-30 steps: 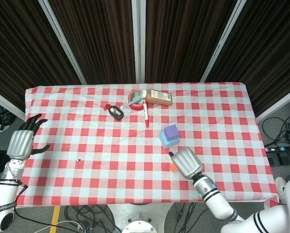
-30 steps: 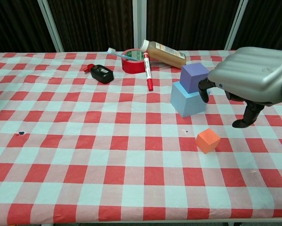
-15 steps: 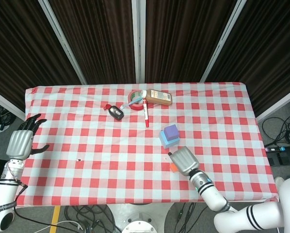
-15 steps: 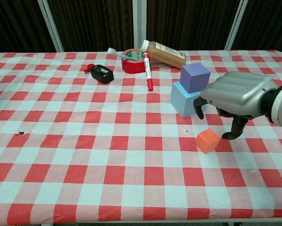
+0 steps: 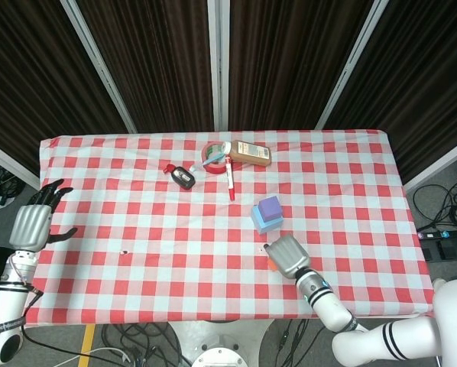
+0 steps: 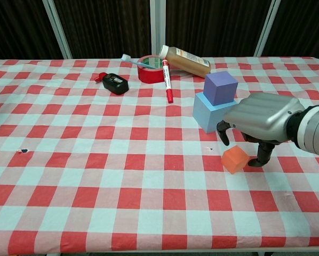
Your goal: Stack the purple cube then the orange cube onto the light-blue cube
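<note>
The purple cube (image 6: 220,87) (image 5: 270,206) sits on top of the light-blue cube (image 6: 207,115) (image 5: 259,222), right of the table's middle. Just in front of that stack, the orange cube (image 6: 234,159) lies on the checked cloth; the head view shows only a sliver of it (image 5: 272,264) under my hand. My right hand (image 6: 262,118) (image 5: 288,254) hovers low over the orange cube. Its thumb is beside the cube's right face and its fingers (image 6: 222,133) hang at the upper left, not clamped. My left hand (image 5: 34,225) is spread out over the table's left edge.
At the back of the table lie a red tape roll (image 6: 151,70) with a toothbrush (image 6: 135,61) across it, a brown bottle (image 6: 185,60) on its side, a red marker (image 6: 167,81) and a small black bottle with a red cap.
My right hand has come down from beside the stack to just over the orange cube. The cubes and my left hand have not moved.
</note>
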You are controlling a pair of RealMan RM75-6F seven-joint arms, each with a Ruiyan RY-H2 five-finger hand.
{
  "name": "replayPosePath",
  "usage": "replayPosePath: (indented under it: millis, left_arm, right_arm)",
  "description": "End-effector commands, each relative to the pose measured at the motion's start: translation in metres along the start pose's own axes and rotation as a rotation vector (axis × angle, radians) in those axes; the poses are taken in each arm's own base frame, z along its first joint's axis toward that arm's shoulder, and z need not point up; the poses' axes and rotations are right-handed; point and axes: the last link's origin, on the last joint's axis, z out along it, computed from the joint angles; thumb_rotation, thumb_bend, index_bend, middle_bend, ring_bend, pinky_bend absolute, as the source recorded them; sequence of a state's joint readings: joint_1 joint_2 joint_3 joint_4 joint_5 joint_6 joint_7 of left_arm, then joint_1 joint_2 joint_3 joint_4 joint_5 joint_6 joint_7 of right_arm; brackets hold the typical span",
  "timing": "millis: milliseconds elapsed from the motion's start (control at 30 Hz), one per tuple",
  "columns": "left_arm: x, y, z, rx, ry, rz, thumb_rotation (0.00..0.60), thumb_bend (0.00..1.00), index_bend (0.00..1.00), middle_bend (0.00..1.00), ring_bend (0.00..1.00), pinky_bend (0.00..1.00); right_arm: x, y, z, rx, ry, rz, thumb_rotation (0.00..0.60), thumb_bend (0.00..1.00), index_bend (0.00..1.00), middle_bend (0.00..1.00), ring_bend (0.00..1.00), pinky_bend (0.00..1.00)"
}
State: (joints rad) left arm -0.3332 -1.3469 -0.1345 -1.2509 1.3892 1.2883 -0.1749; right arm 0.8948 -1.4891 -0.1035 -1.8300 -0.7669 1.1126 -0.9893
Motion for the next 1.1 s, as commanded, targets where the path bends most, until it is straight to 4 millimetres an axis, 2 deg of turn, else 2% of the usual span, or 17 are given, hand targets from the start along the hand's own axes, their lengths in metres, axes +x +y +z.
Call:
replayPosePath:
  millis: [33, 700, 967, 1100]
  left_arm:
    - [0.0, 0.0, 0.0, 0.001, 0.0, 0.0, 0.6, 0.21, 0.26, 0.2, 0.13, 0.23]
    - [-0.006, -0.012, 0.0, 0.043, -0.021, -0.009, 0.6, 0.21, 0.26, 0.2, 0.13, 0.23]
    - [-0.006, -0.013, 0.0, 0.045, -0.026, -0.012, 0.6, 0.21, 0.26, 0.2, 0.13, 0.23]
    - [-0.007, -0.013, 0.0, 0.047, -0.027, -0.013, 0.6, 0.21, 0.26, 0.2, 0.13, 0.23]
  right_arm:
    - [0.0, -0.001, 0.003, 0.002, -0.003, -0.002, 0.6, 0.11, 0.39, 1.0, 1.0, 0.99]
    - [-0.003, -0.006, 0.014, 0.008, -0.001, 0.02, 0.6, 0.16, 0.46, 1.0, 1.0, 0.99]
    - [0.009, -0.004, 0.009, 0.007, 0.045, 0.034, 0.6, 0.17, 0.51, 1.0, 1.0, 1.0]
    - [0.03, -0.003, 0.005, 0.004, 0.1, 0.046, 0.6, 0.17, 0.51, 1.0, 1.0, 1.0]
